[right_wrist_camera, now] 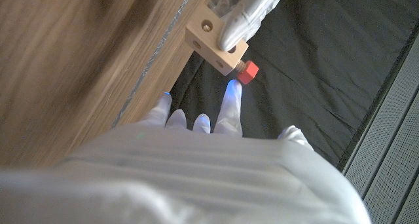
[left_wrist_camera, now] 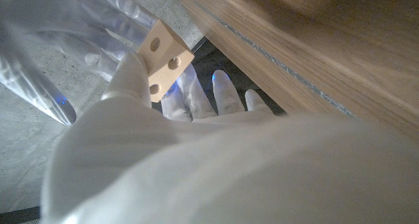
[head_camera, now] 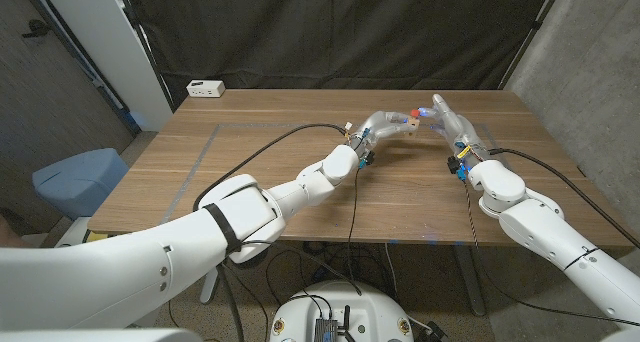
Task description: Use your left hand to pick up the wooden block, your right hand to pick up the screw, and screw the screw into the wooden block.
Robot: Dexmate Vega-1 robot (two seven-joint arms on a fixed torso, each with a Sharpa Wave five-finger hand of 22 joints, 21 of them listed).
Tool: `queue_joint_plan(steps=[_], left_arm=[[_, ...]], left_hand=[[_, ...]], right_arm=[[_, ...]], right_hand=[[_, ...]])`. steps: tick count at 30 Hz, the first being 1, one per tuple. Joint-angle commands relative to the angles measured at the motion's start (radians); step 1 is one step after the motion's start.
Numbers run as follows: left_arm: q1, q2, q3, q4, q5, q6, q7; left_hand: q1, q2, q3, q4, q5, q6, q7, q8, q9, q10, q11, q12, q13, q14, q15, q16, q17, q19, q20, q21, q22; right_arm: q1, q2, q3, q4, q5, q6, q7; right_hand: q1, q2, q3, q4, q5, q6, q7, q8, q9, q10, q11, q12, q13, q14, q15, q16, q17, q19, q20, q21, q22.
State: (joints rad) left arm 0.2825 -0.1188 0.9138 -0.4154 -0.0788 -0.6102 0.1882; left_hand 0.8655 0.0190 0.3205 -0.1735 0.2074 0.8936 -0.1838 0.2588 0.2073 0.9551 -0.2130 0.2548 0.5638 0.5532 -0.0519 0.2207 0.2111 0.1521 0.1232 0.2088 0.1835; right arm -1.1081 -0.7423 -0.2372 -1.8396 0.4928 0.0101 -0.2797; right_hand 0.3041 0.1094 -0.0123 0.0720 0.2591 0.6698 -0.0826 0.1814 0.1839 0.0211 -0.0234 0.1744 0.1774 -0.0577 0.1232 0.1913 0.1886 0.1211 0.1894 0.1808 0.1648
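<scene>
Over the far middle of the wooden table (head_camera: pixel 300 172), the left hand (head_camera: pixel 375 128) grips a small pale wooden cube block with round holes (right_wrist_camera: pixel 217 42), raised. A red-headed screw (right_wrist_camera: pixel 247 71) sits in its side. The right hand (head_camera: pixel 447 117), fingers loose, holds nothing; one fingertip (right_wrist_camera: pixel 230 92) is just beside the screw.

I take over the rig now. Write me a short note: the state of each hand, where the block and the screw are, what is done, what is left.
Left hand: holds the wooden block up above the table, pinched at its fingertips.
Right hand: raised beside the block, fingers reaching toward the screw; whether it grips the screw I cannot tell.
Screw: its red head sticks out of one face of the block, so it is already started in a hole.
Done: block picked up, screw brought to the block and entered.
Left: probably more turning until the head sits against the wood.
</scene>
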Motion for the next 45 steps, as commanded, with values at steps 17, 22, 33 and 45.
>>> queue_joint_plan(steps=[17,22,33,45], left_arm=[[-0.021,-0.008,0.006,0.025,-0.027,0.03,-0.014],[-0.021,-0.008,0.007,0.026,-0.03,0.031,-0.013],[-0.02,-0.008,0.011,0.025,-0.029,0.029,-0.008],[-0.019,-0.01,0.014,0.024,-0.028,0.025,-0.007]], left_hand=[[0.046,0.06,0.028,0.021,0.005,0.089,0.019,0.004,0.001,0.014,-0.004,0.005,0.015,0.012,-0.093,-0.001,0.004,0.006,0.002,0.003,0.003],[0.046,0.059,0.028,0.021,0.005,0.09,0.019,0.005,0.001,0.015,-0.004,0.005,0.016,0.013,-0.092,-0.001,0.003,0.006,0.002,0.003,0.003],[0.047,0.059,0.028,0.02,0.005,0.089,0.018,0.004,0.001,0.015,-0.004,0.005,0.015,0.013,-0.093,-0.001,0.003,0.006,0.001,0.003,0.003],[0.046,0.06,0.028,0.02,0.005,0.09,0.019,0.004,0.001,0.014,-0.004,0.005,0.016,0.013,-0.093,-0.001,0.004,0.006,0.001,0.003,0.003]], right_arm=[[0.042,0.005,-0.029,0.023,0.003,-0.017,0.008],[0.044,0.005,-0.032,0.025,0.002,-0.022,0.005],[0.026,0.001,-0.026,0.011,-0.001,-0.029,-0.02],[-0.003,0.002,-0.009,-0.011,-0.006,-0.025,-0.051]], right_hand=[[-0.009,0.006,-0.003,0.0,0.01,0.075,0.015,0.028,0.001,0.022,-0.024,0.016,0.001,0.003,0.0,0.007,0.004,-0.006,0.004,0.006,0.005],[-0.009,0.008,-0.003,0.0,0.011,0.091,0.02,0.032,0.001,0.028,-0.027,0.017,0.001,0.005,0.0,0.008,0.004,-0.004,0.005,0.007,0.005],[-0.007,0.01,-0.002,-0.001,0.013,0.127,0.025,0.039,0.001,0.047,-0.037,0.022,0.001,0.018,-0.006,0.012,0.003,0.004,0.002,0.01,0.004],[-0.005,0.011,-0.001,-0.003,0.014,0.167,0.036,0.046,0.001,0.071,-0.044,0.026,0.001,0.034,-0.013,0.016,0.002,0.017,0.002,0.012,0.004]])
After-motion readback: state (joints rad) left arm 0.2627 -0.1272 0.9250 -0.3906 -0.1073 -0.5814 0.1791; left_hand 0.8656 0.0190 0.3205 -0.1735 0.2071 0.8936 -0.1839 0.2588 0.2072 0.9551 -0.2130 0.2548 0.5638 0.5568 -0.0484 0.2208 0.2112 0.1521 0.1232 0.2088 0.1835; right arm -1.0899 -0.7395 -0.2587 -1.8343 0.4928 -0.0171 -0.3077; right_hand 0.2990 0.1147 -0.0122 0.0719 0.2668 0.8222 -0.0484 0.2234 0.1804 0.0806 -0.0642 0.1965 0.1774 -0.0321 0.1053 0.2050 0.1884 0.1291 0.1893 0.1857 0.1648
